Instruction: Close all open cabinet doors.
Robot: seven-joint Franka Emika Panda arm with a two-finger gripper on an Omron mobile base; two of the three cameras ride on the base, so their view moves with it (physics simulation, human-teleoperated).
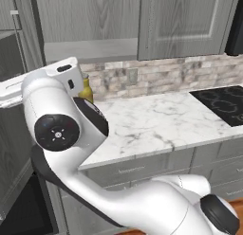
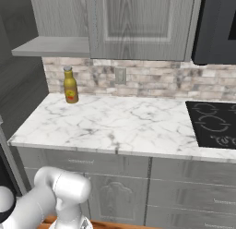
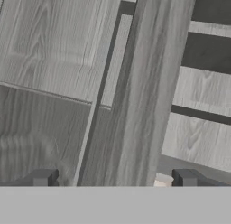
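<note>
Close ahead of my open gripper (image 3: 115, 178) in the hand view is a grey wood-grain cabinet door (image 3: 49, 51) with a raised panel. Its thick edge (image 3: 144, 92) runs up the middle, and shelves of an open cabinet (image 3: 203, 90) show to the right. Nothing is between the two dark fingertips (image 3: 43, 177). In the base views a wall cabinet stands open over the counter's left end, showing its grey shelf (image 2: 50, 47) (image 1: 90, 49). The cabinet door (image 2: 143, 25) (image 1: 185, 23) to its right is shut. My arm reaches up and left, with the hand near the tall unit (image 1: 14, 49).
A yellow bottle (image 2: 70, 85) (image 1: 87, 89) stands at the back left of the marble counter (image 2: 124, 122). A black cooktop (image 2: 214, 124) is at the right, with a black microwave (image 2: 216, 25) above it. Drawer fronts (image 2: 83, 162) and a lower door run under the counter. A dark oven front (image 1: 19, 215) is at the lower left.
</note>
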